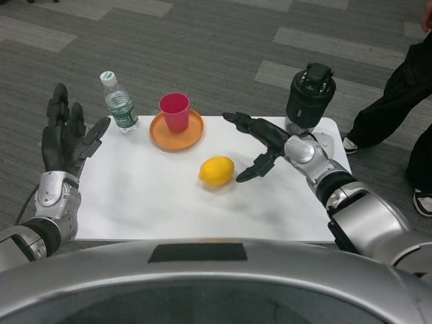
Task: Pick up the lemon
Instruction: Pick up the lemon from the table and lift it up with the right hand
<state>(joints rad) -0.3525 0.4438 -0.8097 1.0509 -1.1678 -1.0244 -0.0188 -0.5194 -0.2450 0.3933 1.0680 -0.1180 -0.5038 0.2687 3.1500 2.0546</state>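
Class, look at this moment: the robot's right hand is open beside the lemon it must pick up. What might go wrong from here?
1. The lemon is rounded and lies loose on the table; a nudge from the right hand may roll it left, out of the grasp.
2. The fingers reach from one side only, so they may close short of it.
3. The black device stands just behind the right arm; lifting back might knock it.

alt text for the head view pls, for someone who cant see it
The robot's open right hand reaches toward a lemon on a white table, not touching it. Behind stand a pink cup on an orange plate and a water bottle; the left hand waits open.
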